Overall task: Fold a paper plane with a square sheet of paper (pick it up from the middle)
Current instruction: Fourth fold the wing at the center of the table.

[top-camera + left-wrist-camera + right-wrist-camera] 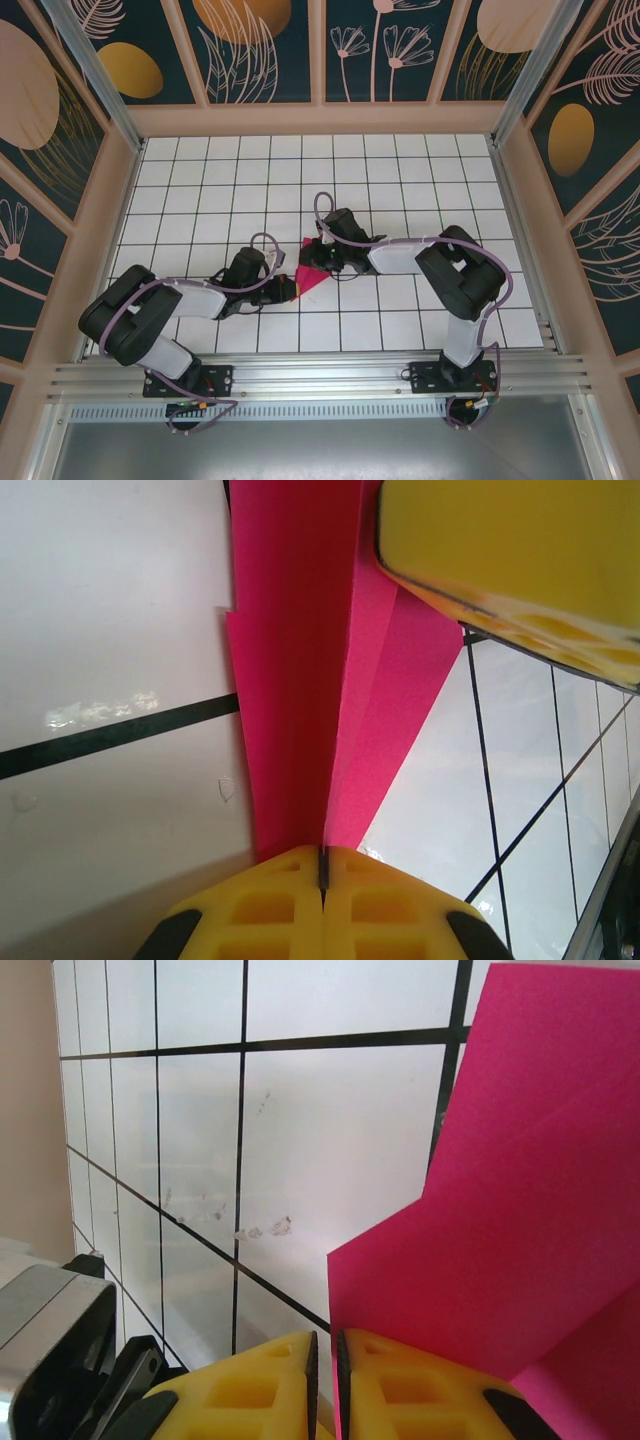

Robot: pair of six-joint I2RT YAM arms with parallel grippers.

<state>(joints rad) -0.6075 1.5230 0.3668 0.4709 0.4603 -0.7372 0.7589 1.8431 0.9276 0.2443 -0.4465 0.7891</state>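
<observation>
Between the left gripper's (pixel 322 868) jaws you have the folded sheet of paper (pixel 300 680). The yellow jaws are pressed together on its narrow end, and creased magenta layers fan away from them. At the sheet's far end, the right gripper's (pixel 326 1352) jaws stand slightly open at an edge, not pinching it. The sheet spans both pairs of jaws over the white tiled table (pixel 400 180); contact with the tiles cannot be told.

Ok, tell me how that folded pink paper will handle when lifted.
Probably very light: the folded paper is a thin, layered sheet. Likely stiffer along its creases than a flat sheet, yet the free flaps may flop. It could tear or slip, since only the left fingers pinch it, by a narrow end.
</observation>
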